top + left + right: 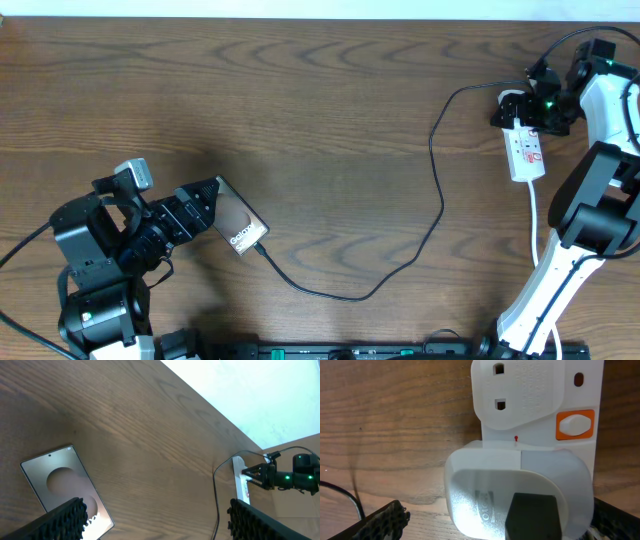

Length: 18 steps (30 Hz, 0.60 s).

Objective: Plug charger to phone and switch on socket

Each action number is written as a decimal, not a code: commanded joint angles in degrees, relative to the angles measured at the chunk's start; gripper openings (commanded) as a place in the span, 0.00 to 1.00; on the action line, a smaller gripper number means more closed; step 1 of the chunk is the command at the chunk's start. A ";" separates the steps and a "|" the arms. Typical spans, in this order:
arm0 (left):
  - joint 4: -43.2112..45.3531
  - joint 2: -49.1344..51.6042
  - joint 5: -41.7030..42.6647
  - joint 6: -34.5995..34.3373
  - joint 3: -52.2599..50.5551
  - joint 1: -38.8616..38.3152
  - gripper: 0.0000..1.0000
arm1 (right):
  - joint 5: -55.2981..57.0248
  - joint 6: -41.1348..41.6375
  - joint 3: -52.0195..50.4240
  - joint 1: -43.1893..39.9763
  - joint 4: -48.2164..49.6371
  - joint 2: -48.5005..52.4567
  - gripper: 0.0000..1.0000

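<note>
Switching seems our next step, charger [432, 145] looking seated in phone [238, 222]: right end effector [527, 108], like left end effector [205, 212], gapes empty and must press the switch [575, 424] on the socket [527, 152].

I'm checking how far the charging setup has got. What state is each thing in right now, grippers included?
phone: flat on the table, lettering up.
charger: slack, curving from socket to phone, tip at the phone's edge; whether seated, cannot tell.
socket: flat, white adapter plugged in; switch position unclear.
left gripper: open, empty, high above the table.
right gripper: open, empty, over the adapter.
</note>
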 commanded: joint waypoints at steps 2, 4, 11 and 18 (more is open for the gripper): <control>-0.04 -0.13 0.94 0.13 -0.15 -0.02 0.89 | -5.81 3.32 -3.15 4.02 -2.10 3.63 0.99; -0.04 -0.13 0.94 0.13 -0.15 -0.02 0.89 | -5.55 3.30 -2.75 3.78 -2.51 3.61 0.99; -0.04 -0.13 0.94 0.13 -0.15 -0.02 0.89 | -5.57 3.34 0.68 2.78 -5.66 3.61 0.99; -0.48 -0.13 0.94 0.13 -0.15 -0.02 0.89 | -5.55 3.34 4.55 2.60 -8.98 3.61 0.99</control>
